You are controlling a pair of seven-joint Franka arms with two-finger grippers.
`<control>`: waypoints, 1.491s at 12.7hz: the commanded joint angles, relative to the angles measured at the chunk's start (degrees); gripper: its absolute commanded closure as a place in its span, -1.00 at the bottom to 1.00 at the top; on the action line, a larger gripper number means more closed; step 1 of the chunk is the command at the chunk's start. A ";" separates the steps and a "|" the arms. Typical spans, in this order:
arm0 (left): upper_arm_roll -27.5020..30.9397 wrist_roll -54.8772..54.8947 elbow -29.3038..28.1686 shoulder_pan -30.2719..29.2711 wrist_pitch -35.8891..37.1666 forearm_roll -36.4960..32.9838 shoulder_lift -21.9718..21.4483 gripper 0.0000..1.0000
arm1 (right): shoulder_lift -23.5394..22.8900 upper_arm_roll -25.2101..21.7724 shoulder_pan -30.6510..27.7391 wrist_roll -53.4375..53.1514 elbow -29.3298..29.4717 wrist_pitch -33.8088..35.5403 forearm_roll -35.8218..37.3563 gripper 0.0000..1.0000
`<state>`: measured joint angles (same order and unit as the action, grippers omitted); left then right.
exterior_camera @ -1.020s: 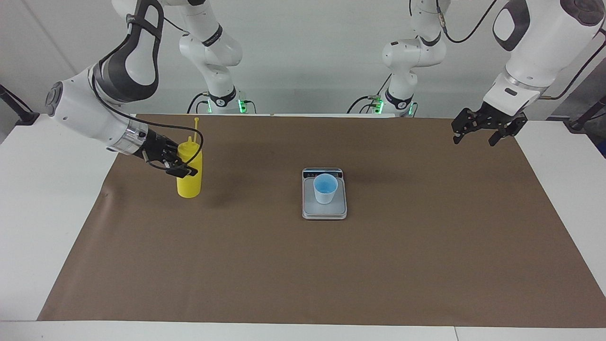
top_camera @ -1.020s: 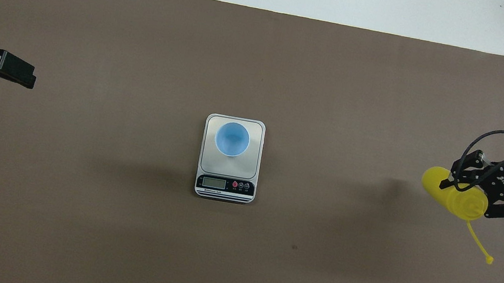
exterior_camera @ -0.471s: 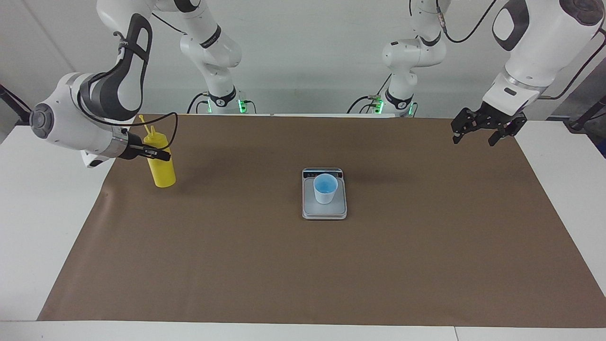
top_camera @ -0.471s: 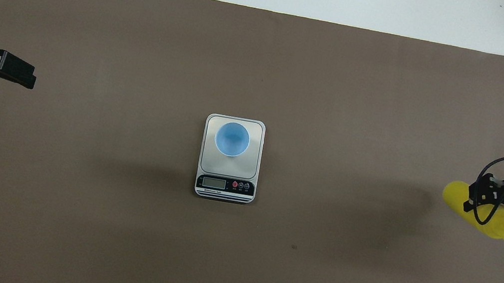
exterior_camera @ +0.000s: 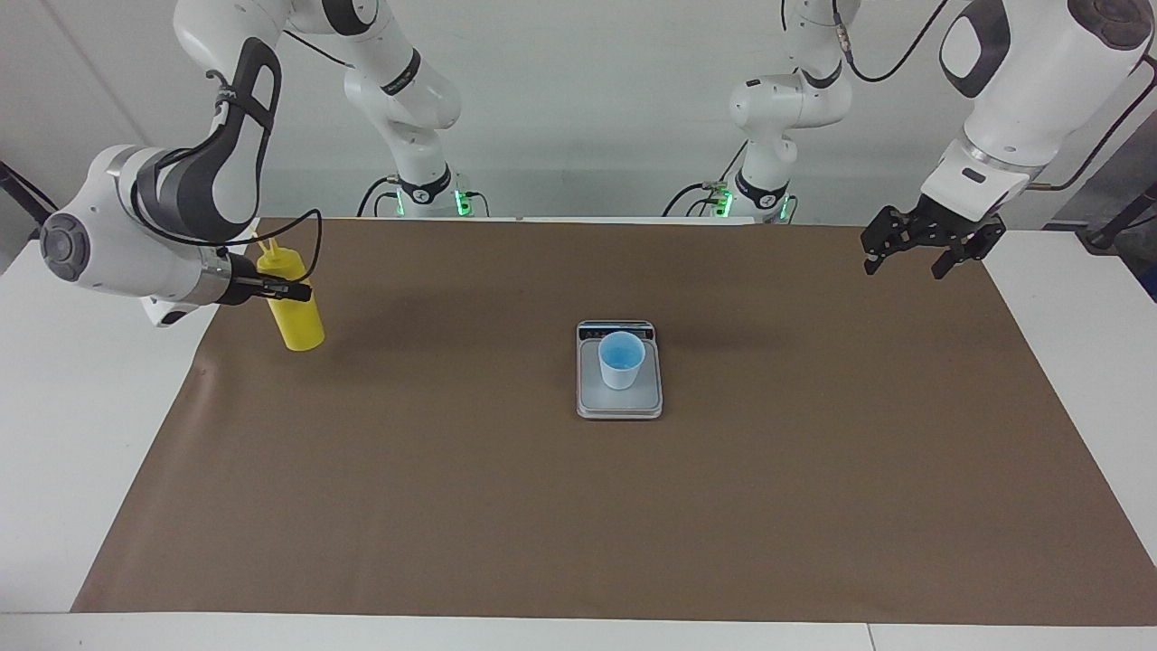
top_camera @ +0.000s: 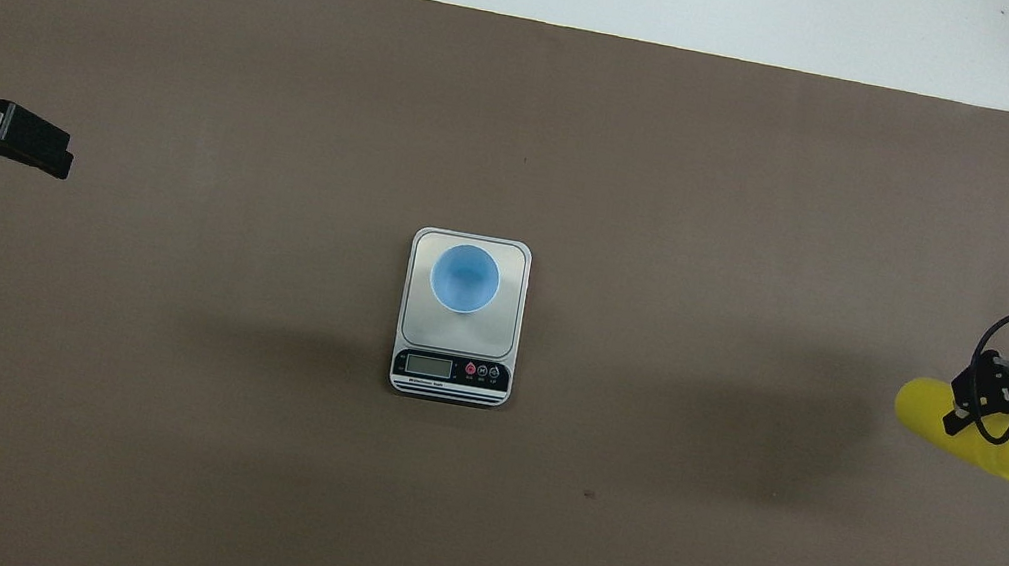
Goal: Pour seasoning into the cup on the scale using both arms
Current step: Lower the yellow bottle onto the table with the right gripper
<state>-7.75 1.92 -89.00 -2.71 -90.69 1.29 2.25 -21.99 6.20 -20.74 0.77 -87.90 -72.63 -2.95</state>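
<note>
Nearest the robots, your right gripper [exterior_camera: 287, 291] has its jaws clamped on the seasoning [exterior_camera: 293, 307], over the right arm's end of the table [exterior_camera: 578, 524]. It's soft plastic: hold mid-body, gently, or it squirts. The left gripper [exterior_camera: 913, 253] waits, jaws apart. Farther out, the light, tippy cup [exterior_camera: 621, 359] stands on the scale [exterior_camera: 619, 402].

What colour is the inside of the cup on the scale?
Bright blue inside the cup, paler outside; clearest in the overhead view, standing on the scale.
</note>
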 commanded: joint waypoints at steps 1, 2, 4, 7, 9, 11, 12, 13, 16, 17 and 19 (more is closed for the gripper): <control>0.02 -0.42 -2.23 -0.01 -1.60 0.64 -1.55 -1.00 | -5.50 1.88 -0.61 2.39 7.19 4.41 0.83 1.00; 0.02 -0.42 -2.23 -0.01 -1.60 0.64 -1.55 -1.00 | -7.69 3.11 -0.53 2.40 9.91 5.30 1.54 1.00; 0.02 -0.42 -2.14 -0.01 -1.51 0.64 -1.55 -1.00 | -8.42 3.73 -0.09 3.62 10.20 5.22 3.29 1.00; 0.02 -0.42 -2.14 -0.01 -1.42 0.64 -1.55 -1.00 | -8.25 4.18 1.75 4.86 9.76 5.48 5.32 1.00; 0.02 -0.42 -2.14 -0.01 -1.34 0.64 -1.55 -1.00 | -8.16 4.26 2.29 4.86 8.88 5.57 6.20 1.00; 0.02 -0.42 -2.14 -0.01 -1.33 0.64 -1.55 -1.00 | -7.72 4.26 3.25 4.86 6.87 5.40 6.73 1.00; 0.02 -0.42 -2.14 -0.01 -1.33 0.64 -1.55 -1.00 | -7.63 4.26 3.17 4.86 6.77 5.48 7.34 1.00; 0.02 -0.42 -2.14 -0.01 -1.42 0.64 -1.55 -1.00 | -7.46 4.26 3.17 4.86 6.34 5.66 7.43 1.00; 0.02 -0.42 -2.23 -0.01 -1.51 0.64 -1.55 -1.00 | -6.66 4.26 3.25 4.33 4.05 3.99 7.69 1.00; 0.02 -0.42 -2.23 -0.01 -1.60 0.64 -1.55 -1.00 | -6.66 4.26 3.34 3.11 4.05 4.08 7.61 0.89; 0.02 -0.33 -2.49 -0.01 -1.60 0.64 -1.63 -1.00 | -6.49 4.35 3.34 -1.36 3.78 4.08 7.61 0.29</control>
<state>-7.78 1.91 -89.12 -2.71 -90.74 1.29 2.25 -29.87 9.85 -16.89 2.05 -82.71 -68.26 3.64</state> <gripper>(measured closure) 0.000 0.485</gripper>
